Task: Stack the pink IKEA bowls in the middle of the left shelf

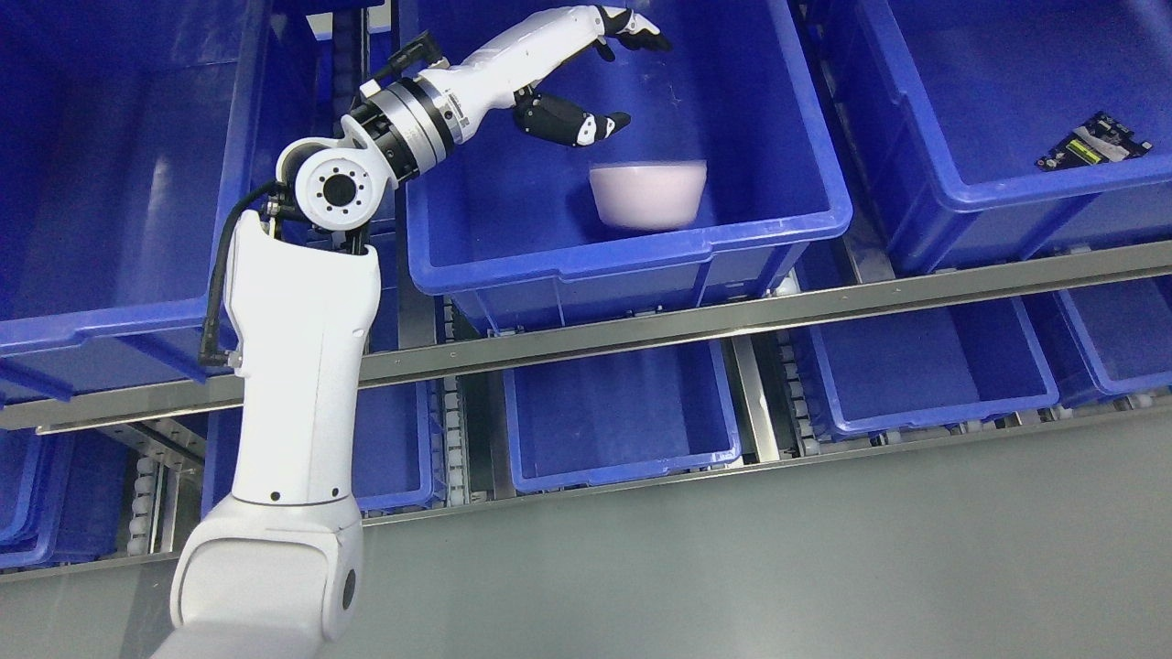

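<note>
A pale pink bowl shows inside the middle blue bin on the upper shelf row, near the bin's front wall; its outline is blurred. My left hand hovers above and slightly left of the bowl, fingers spread and holding nothing, thumb below and the other fingers stretched toward the bin's right side. A clear gap separates hand and bowl. The white left arm rises from the lower left and crosses the bin's left rim. The right arm does not show.
Large blue bins sit to the left and right on the same row; the right one holds a small dark packet. A metal shelf rail runs below, with smaller blue bins under it. Grey floor lies in front.
</note>
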Tool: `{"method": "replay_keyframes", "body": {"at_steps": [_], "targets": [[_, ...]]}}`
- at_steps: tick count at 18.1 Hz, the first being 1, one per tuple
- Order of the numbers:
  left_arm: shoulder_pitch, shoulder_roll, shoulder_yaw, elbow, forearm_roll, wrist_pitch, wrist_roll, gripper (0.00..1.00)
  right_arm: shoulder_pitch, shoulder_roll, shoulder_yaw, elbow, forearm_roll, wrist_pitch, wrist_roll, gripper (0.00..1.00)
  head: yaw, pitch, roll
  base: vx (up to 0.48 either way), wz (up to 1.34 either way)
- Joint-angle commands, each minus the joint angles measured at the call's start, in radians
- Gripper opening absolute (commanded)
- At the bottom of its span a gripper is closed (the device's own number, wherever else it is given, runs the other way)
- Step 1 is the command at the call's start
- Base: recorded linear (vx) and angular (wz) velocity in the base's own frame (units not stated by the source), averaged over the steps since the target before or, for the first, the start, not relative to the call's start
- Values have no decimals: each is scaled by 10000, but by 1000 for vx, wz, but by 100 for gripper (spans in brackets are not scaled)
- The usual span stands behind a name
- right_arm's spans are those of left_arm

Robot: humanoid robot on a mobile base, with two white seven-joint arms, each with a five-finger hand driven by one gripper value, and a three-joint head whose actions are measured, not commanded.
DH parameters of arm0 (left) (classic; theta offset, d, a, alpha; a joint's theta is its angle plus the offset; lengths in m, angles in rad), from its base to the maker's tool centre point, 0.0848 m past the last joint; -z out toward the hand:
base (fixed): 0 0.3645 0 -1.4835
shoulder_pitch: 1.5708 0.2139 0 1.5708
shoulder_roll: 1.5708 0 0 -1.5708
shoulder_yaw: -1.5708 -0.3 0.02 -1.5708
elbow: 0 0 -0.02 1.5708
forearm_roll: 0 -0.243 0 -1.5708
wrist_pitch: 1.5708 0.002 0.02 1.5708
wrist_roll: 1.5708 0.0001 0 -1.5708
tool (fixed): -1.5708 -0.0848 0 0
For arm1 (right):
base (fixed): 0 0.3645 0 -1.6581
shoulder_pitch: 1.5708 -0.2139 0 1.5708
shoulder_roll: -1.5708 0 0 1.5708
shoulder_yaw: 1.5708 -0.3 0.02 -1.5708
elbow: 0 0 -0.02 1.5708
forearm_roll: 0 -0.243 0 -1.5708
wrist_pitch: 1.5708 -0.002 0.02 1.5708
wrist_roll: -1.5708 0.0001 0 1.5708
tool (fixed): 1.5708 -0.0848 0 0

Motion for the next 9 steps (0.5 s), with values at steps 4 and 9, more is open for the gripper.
{"method": "replay_keyframes", "body": {"at_steps": [4,9], "targets": [[166,25,1111,-151,2716,173,4742,90,0,-175,-46,-175,-15,6,0,100,0,0,0,0,0],[1207,25,991,-1603,5375,2395,7898,100,0,-175,-46,-175,-15,6,0,100,0,0,0,0,0]]}}
